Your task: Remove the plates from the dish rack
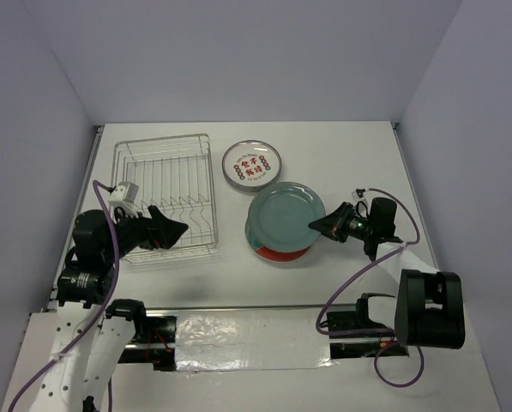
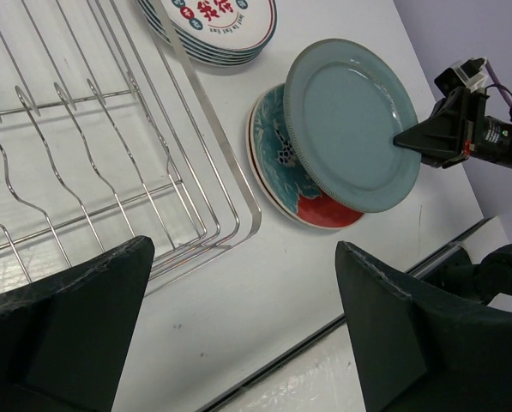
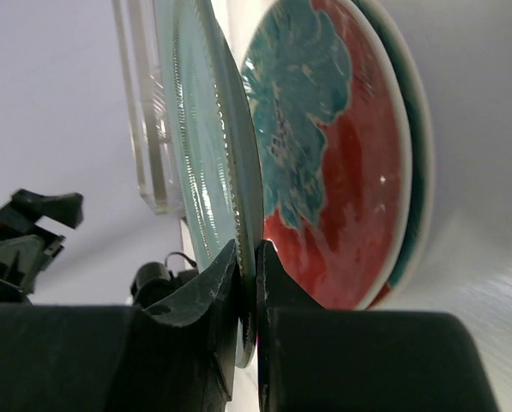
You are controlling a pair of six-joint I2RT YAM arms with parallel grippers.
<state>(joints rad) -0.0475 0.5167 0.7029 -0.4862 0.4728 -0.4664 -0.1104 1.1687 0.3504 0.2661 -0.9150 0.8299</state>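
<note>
Left of centre in the top view: dish rack [image 1: 164,193], with left gripper [image 1: 171,232] over its lower part, jaws spread wide. Mid-frame: stack of white plates [image 1: 251,165] lying flat just right of the rack, and below it floral plates [image 1: 277,251] stacked, possibly two. Right: right gripper [image 1: 317,227] clamped on the rim of the teal plate [image 1: 286,216], held tilted over that floral stack.

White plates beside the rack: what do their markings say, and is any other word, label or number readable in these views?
Top white plate, centre: red and green characters, too blurred to read.
Same plate, ring around the characters: lettering too small to read.
Teal plate, floral plates, dish rack: no text visible.
</note>
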